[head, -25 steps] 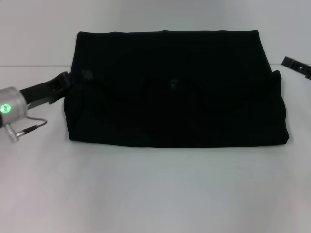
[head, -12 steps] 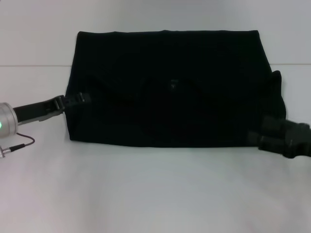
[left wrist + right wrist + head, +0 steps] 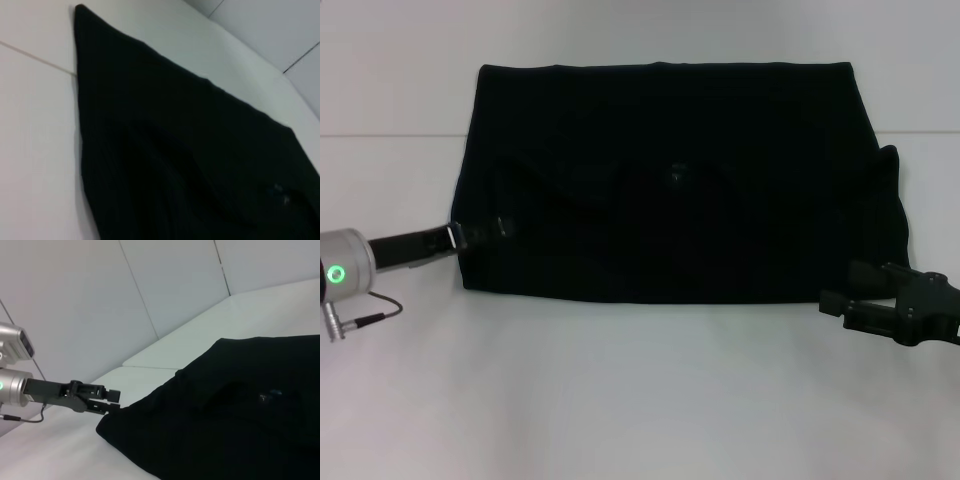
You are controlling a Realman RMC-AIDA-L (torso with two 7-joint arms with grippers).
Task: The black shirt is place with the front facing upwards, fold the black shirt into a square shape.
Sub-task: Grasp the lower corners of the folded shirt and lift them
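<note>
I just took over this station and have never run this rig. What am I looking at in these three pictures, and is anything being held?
It is a two-armed robot at a white table. The head camera looks down from above; the other two pictures come from cameras on each wrist.

On the table lies the black shirt, already folded into a wide rectangle, with no lettering showing.

The left gripper is at the shirt's near left corner; the right wrist picture also shows it there, at the cloth's edge. Whether it grips the cloth, I cannot tell.

The right gripper sits open just off the shirt's near right corner, holding nothing.
</note>
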